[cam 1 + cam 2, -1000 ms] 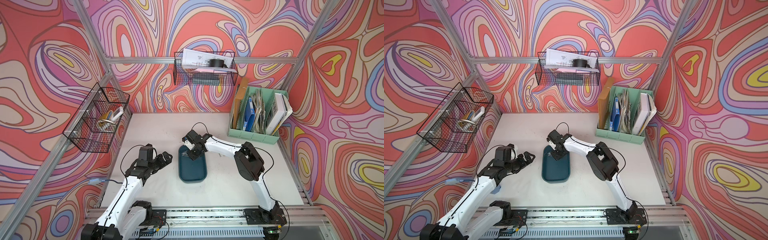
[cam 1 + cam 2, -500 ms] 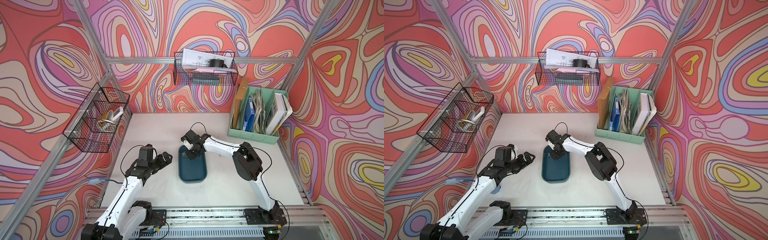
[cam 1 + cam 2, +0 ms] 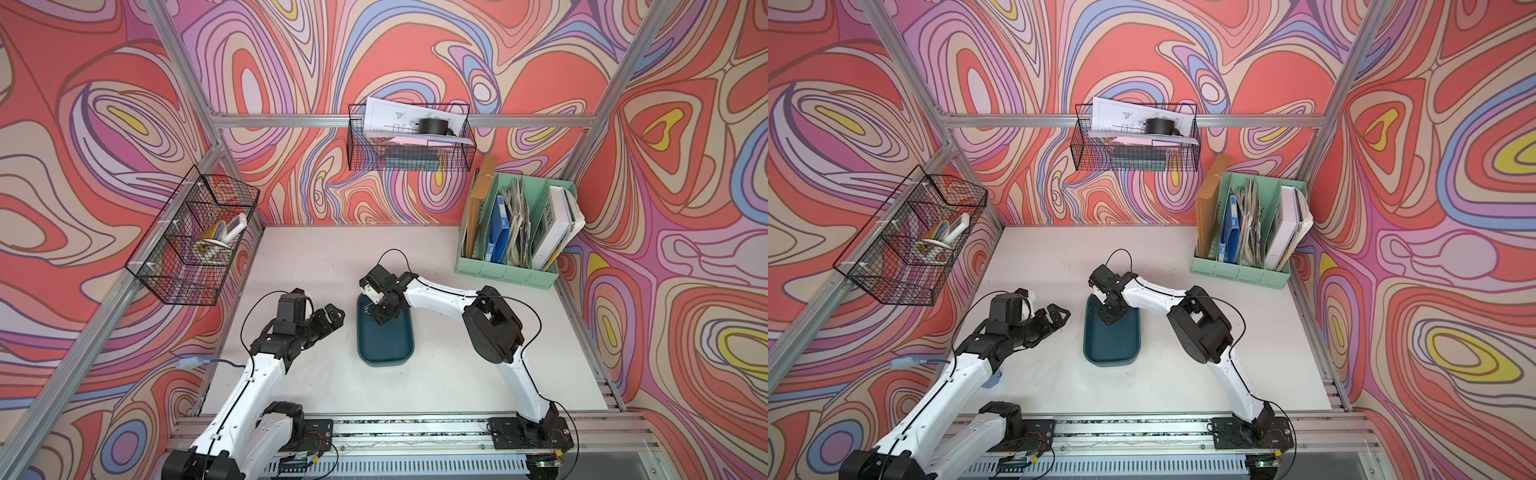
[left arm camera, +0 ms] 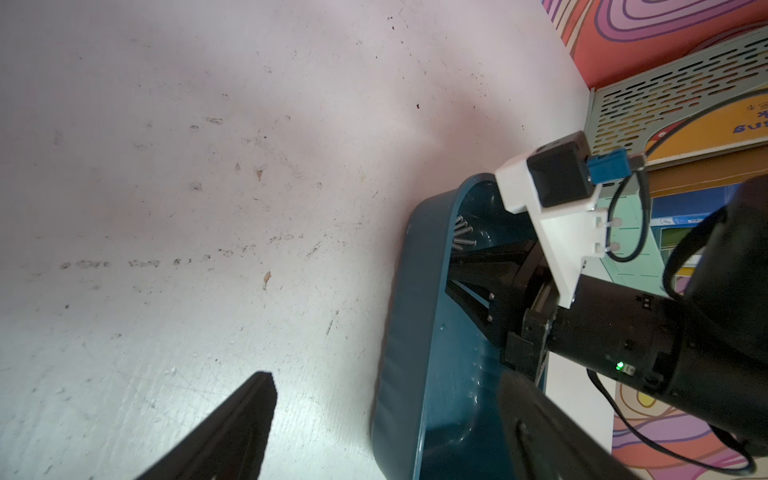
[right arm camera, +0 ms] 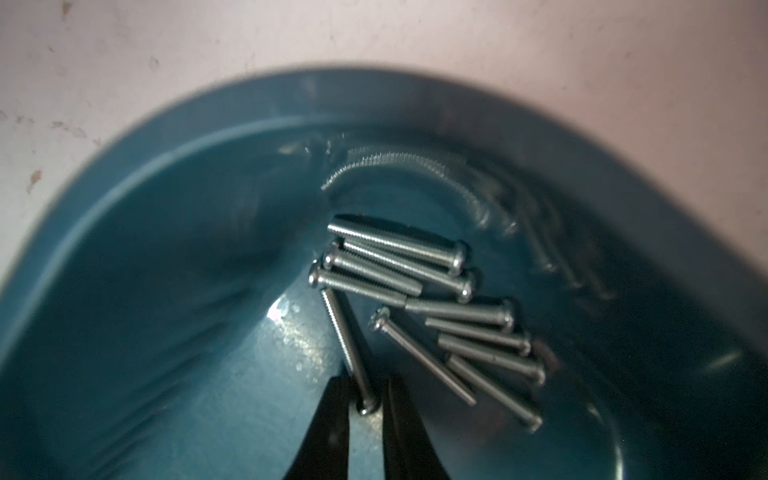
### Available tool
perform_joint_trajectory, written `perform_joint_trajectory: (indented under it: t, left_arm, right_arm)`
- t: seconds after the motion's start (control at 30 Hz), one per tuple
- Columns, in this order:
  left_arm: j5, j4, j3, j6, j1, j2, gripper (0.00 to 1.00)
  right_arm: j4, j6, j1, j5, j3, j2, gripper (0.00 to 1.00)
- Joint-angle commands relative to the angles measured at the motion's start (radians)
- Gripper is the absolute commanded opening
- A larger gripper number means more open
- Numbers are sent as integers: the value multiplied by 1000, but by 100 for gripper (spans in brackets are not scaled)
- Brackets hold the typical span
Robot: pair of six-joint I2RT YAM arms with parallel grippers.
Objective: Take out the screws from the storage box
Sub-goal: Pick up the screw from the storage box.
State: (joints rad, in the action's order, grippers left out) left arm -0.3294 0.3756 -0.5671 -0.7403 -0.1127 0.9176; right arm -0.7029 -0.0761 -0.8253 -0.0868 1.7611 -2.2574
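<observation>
In both top views my right gripper [image 3: 380, 320] hides most screws [image 5: 395, 240] in the tray [image 3: 386, 343]. The right wrist view's edge cuts off my fingers [image 5: 328, 436]; whether they pinch a screw's head, I cannot tell.

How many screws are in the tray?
10, all in the tray: nine screws bunched near its curved end, one screw beside them, head between the right gripper's tips. More may be hidden under the gripper.
</observation>
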Motion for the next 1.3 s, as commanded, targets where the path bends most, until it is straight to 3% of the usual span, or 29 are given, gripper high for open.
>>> perform_joint_trajectory:
  t: [0.0,0.43,0.6,0.73,1.27]
  left_arm:
    - [11,27,9,11,-2,-17,90]
    - [12,26,12,7,-2,-23,90]
    - [10,23,11,7,-2,-18,90]
    - [12,24,9,9,-2,-18,90]
    - [3,13,10,1,-2,-11,90]
  right_arm:
    - [5,-12,-6,9,-3,-25,18]
    - [-21,-7,-12,29,21,-55,17]
    - [-27,-6,-14,33,25,-54,7]
    - [-43,-2,-17,35,25,-39,4]
    - [18,-81,-20,10,-279,366,2]
